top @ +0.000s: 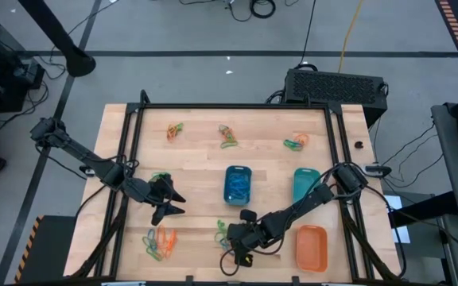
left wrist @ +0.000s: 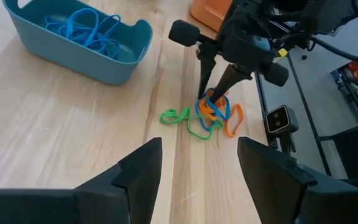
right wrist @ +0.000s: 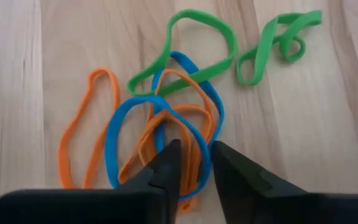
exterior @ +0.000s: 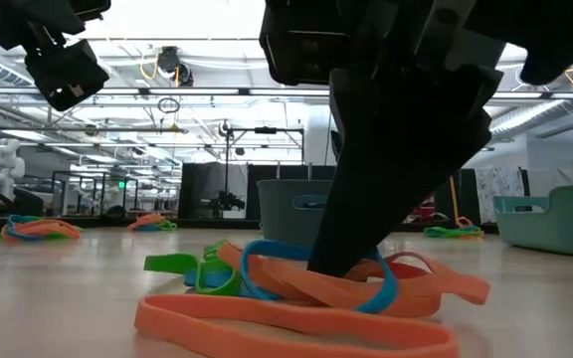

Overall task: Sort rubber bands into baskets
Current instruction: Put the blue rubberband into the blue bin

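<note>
Right gripper planted in the tangle, fingertips straddling orange strands

We see our right gripper (right wrist: pixel 194 163) set straight down on the heap of thin blue, green and orange rubber bands (top: pixel 227 234) at the lower middle of the wooden bench (top: pixel 197 159). Its fingers are nearly closed with orange strands in the narrow gap; whether they actually pinch one we cannot tell. The orange plastic basket (top: pixel 312 246) lies just to the right. Our left gripper (left wrist: pixel 194 174) waits, half open, at the lower left.
</note>
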You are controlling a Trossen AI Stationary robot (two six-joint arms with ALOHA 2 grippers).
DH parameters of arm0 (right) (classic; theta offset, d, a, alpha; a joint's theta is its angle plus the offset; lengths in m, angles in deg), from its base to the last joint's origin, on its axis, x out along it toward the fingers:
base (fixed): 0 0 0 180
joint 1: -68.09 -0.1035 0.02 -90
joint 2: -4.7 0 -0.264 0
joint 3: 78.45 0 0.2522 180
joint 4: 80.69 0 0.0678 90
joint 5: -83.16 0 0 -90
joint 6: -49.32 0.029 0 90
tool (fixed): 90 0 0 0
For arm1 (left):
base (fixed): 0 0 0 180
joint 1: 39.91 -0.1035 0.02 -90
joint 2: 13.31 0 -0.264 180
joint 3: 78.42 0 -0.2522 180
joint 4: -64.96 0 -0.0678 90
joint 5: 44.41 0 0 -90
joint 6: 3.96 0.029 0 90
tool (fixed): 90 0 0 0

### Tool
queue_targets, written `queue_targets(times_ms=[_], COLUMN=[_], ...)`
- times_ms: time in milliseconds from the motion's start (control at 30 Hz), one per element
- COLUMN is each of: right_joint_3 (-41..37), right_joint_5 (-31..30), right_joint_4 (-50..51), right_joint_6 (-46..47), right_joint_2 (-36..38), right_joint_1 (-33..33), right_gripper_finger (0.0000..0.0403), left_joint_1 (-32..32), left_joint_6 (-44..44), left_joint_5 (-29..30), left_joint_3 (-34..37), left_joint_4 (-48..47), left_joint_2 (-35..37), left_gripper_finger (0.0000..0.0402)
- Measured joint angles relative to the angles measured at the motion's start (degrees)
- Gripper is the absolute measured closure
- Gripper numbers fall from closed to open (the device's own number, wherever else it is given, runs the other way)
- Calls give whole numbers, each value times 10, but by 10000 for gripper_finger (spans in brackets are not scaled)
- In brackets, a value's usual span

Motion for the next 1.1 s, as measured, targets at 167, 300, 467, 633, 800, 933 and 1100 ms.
queue_targets(times_ms=[167,300,467,633,800,933,1100], right_joint_3=[0,0,0,0,0,0,0], right_joint_5=[3,3,3,1,1,1,3], right_joint_4=[-12,-23,-17,-5,-2,-3,-8], right_joint_6=[0,3,1,-18,-18,-18,-21], right_joint_2=[0,2,3,3,3,3,3], right_joint_1=[0,0,0,0,3,3,3], right_gripper_finger=[368,394,392,351,304,275,257], left_joint_1=[0,0,0,-4,-22,-36,-38], left_joint_6=[0,0,-1,-2,-14,-30,-45], left_joint_5=[6,12,12,12,15,15,15], left_joint_3=[0,0,0,0,0,0,0], left_joint_4=[0,0,0,1,1,1,1], left_joint_2=[0,0,0,0,0,0,0], left_gripper_finger=[185,185,185,185,185,185,185])
